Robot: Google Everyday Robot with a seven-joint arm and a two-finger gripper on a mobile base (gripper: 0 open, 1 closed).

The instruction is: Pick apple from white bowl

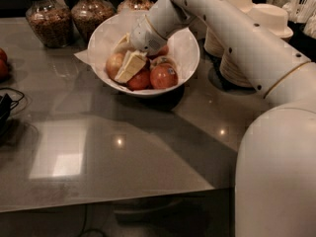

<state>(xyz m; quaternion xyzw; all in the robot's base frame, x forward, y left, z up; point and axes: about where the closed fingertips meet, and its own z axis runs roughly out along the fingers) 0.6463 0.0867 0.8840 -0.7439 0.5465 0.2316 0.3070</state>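
At the left edge, red apples and a black cable on the grey bench; further back, three glass jars of brownish contents. In front of these, the white bowl, paper-lined, holding the apple, yellow-gold, on its left side, with a plain red apple and a stickered red apple to the right of it. Down inside the bowl, the gripper, fingers closed, one laid along the apple's right flank, the other behind it. Reach and closing on the apple judged done; lifting it clear of the bowl not yet done. At the right, stacked beige bowls behind the white arm.
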